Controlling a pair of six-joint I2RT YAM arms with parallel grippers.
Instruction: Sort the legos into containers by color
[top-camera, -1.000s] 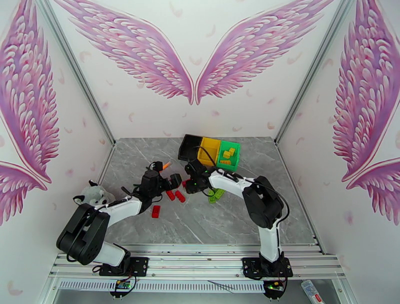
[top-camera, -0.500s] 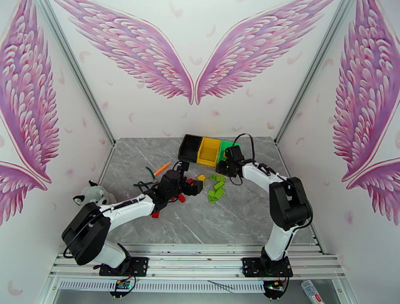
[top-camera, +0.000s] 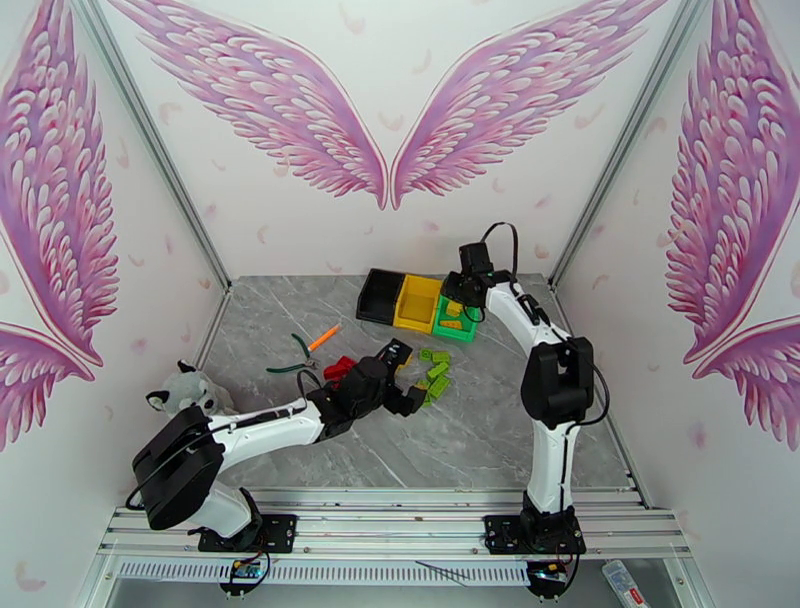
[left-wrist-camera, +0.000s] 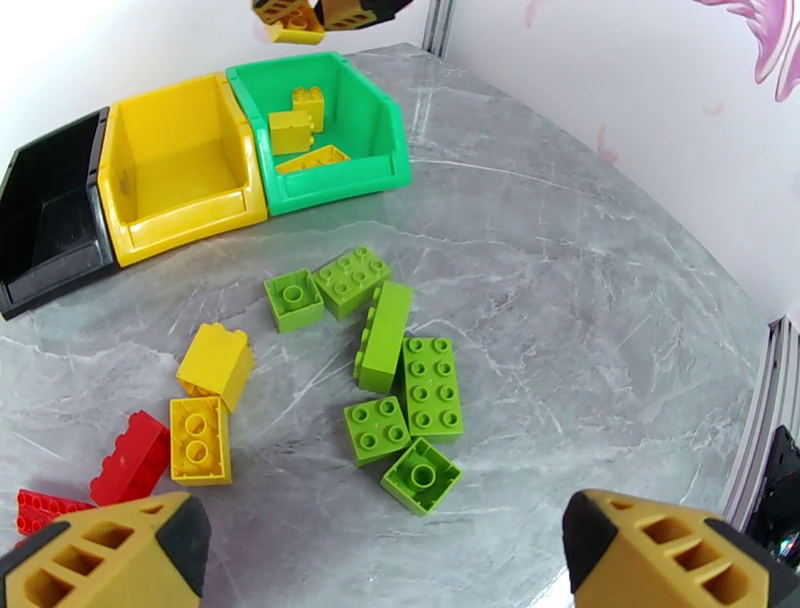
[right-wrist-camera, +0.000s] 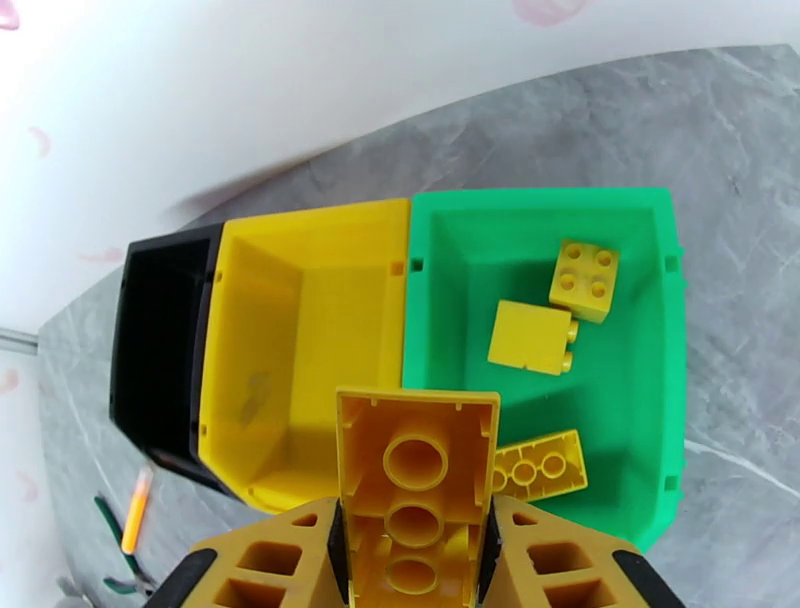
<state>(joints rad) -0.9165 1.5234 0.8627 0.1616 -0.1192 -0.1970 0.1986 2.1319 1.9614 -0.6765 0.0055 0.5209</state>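
- Our right gripper (right-wrist-camera: 415, 555) is clamped on a long yellow brick (right-wrist-camera: 415, 460), its underside facing the wrist cam. It hangs over the bins, roughly above the wall shared by the yellow bin (right-wrist-camera: 290, 300) and the green bin (right-wrist-camera: 640, 430).
- Main worry: released from there, the brick could clip that wall and bounce out, or drop into the green bin.
- Three yellow bricks (right-wrist-camera: 530, 338) sit in the green bin while the yellow one looks empty, so the colour matching seems off to us.
- The black bin (right-wrist-camera: 150, 340) at the other end of the row looks empty too.
- Our left gripper (left-wrist-camera: 385, 545) is spread wide with nothing in it, hovering over the loose green bricks (left-wrist-camera: 432, 385) on the table (left-wrist-camera: 600, 300).
- Those greens lie touching each other, so closing could catch two at once or shove the neighbours around.
- Loose yellow legos (left-wrist-camera: 215, 365) and red ones (left-wrist-camera: 130, 458) lie just beside that pile.
- The pliers (top-camera: 305, 352) and plush toy (top-camera: 190, 390) sit off to the left, well apart from the bins, so we reckon they're not in the way.
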